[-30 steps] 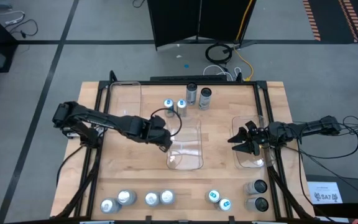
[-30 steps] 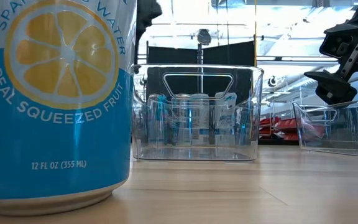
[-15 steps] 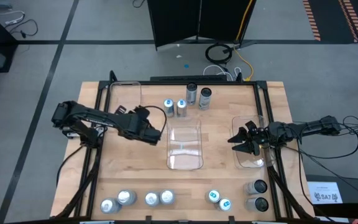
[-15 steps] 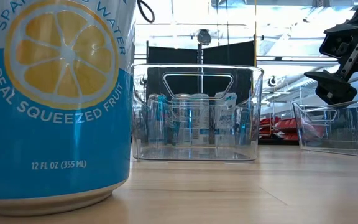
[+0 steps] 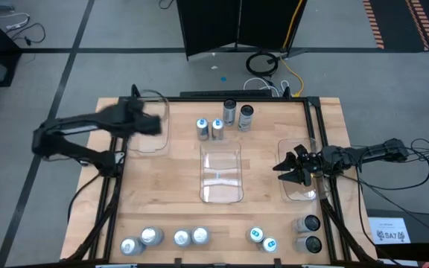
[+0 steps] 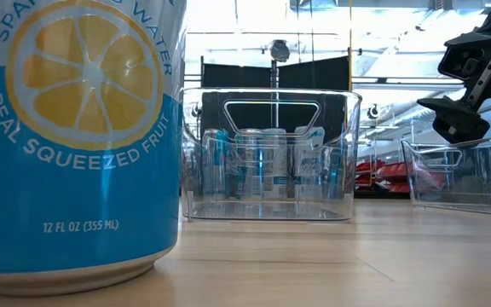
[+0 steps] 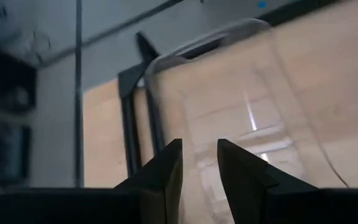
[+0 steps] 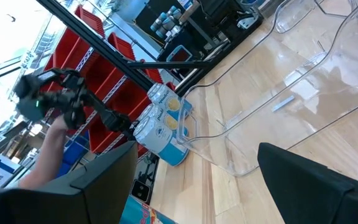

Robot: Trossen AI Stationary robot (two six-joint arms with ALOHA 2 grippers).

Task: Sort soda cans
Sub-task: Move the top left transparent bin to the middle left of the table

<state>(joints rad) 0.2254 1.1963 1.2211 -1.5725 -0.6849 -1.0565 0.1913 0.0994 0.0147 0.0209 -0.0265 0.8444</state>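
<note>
The soda cans stand upright on their bases in two groups. Near the far edge are two blue-marked ones (image 5: 209,128) and two dark ones (image 5: 237,115). Along the near edge are several silver-topped ones (image 5: 166,238), two blue-marked (image 5: 263,238) and two dark (image 5: 310,233). My left gripper (image 5: 144,123) hangs blurred over the clear left bin (image 5: 155,141). In the left wrist view its fingers (image 7: 199,163) stand a narrow gap apart with nothing between. My right gripper (image 5: 283,170) waits wide open and level at the right bin (image 5: 304,190), also holding nothing (image 8: 197,152).
A clear bin (image 5: 220,173) stands at the table's middle, with nothing in it. In the low view one lemon-labelled can (image 6: 75,136) fills the left side, close to the camera. A person's arm (image 8: 55,143) shows beyond the table. Bare wood (image 5: 170,193) lies between the bins.
My left gripper has left the middle bin's near left corner. It has swung up and toward the table's far left, and now hangs over the left bin. The middle bin and the cans have stayed put.
</note>
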